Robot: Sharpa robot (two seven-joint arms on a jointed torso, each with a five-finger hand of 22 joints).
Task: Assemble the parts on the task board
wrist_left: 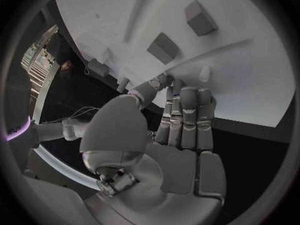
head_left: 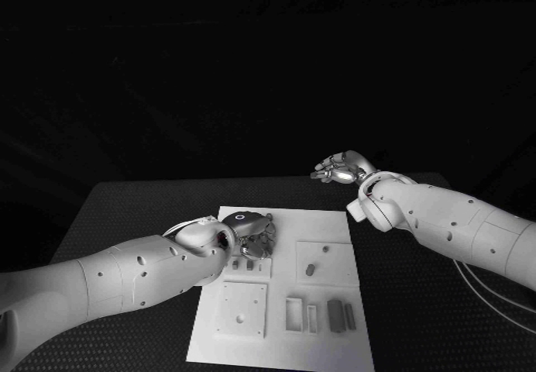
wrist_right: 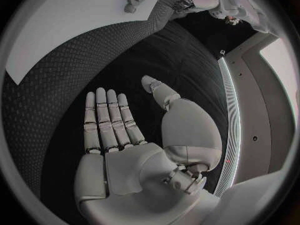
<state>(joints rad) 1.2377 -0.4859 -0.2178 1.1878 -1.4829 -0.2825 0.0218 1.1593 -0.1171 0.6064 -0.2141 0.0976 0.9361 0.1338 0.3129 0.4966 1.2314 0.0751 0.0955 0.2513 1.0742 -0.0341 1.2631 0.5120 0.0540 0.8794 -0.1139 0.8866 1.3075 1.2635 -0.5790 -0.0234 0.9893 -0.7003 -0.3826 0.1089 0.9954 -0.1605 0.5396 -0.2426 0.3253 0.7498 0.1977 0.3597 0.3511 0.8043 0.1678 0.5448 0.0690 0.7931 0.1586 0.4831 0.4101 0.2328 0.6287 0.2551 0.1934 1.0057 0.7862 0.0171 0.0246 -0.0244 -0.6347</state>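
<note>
The white task board (head_left: 335, 225) lies in the middle of the black table. Small grey parts stand in it: a peg (head_left: 310, 270) in the middle and taller blocks (head_left: 335, 312) near the front right. My left hand (head_left: 252, 232) hovers over the board's far left corner, fingers pointing down. In the left wrist view its fingers (wrist_left: 187, 115) lie bent and side by side, tips close to a small peg (wrist_left: 204, 74), with nothing seen in the hand. Two grey blocks (wrist_left: 164, 47) stand beyond. My right hand (head_left: 341, 169) is raised off the board's far right, flat and empty (wrist_right: 112, 130).
A square plate with holes (head_left: 244, 308) and narrow slots (head_left: 293, 314) sit at the board's front. Three small pieces (head_left: 244, 265) stand just below my left hand. Black table (wrist_right: 75, 80) spreads under my right hand, with the board's corner (wrist_right: 37, 35) beside it.
</note>
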